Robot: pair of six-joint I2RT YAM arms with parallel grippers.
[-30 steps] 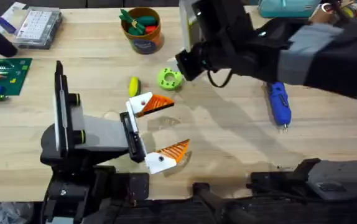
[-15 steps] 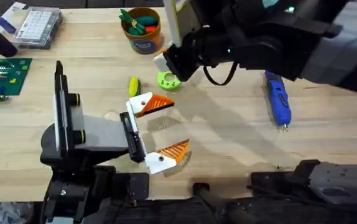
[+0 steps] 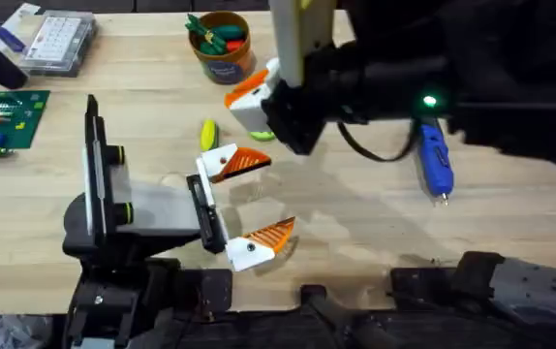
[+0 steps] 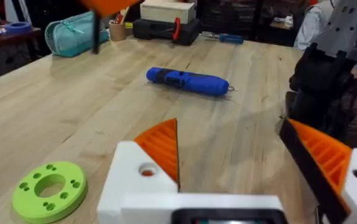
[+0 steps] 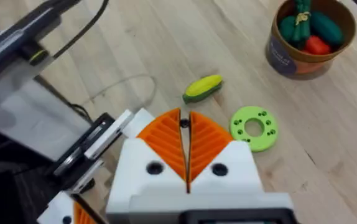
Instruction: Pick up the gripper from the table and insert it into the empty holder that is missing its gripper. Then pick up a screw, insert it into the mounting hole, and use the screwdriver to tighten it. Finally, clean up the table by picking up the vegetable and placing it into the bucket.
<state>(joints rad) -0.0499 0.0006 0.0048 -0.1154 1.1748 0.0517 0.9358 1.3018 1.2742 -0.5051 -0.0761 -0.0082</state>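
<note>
With pads of right gripper pressed together and empty, above small oval yellow vegetable lying near orange-brown bucket: spread fingers, descend apparently straight, straddle lengthwise, avoid lime-green ring.

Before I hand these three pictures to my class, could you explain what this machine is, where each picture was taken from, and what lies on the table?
Two robot arms work at a wooden table. One picture looks down from above. The other two come from a camera on each wrist. The left end effector, white fingers with orange pads, is open and empty. The right end effector hovers with its pads shut together, above a small yellow vegetable and a green ring. A blue screwdriver lies off to one side. The orange bucket holds toy vegetables.
</note>
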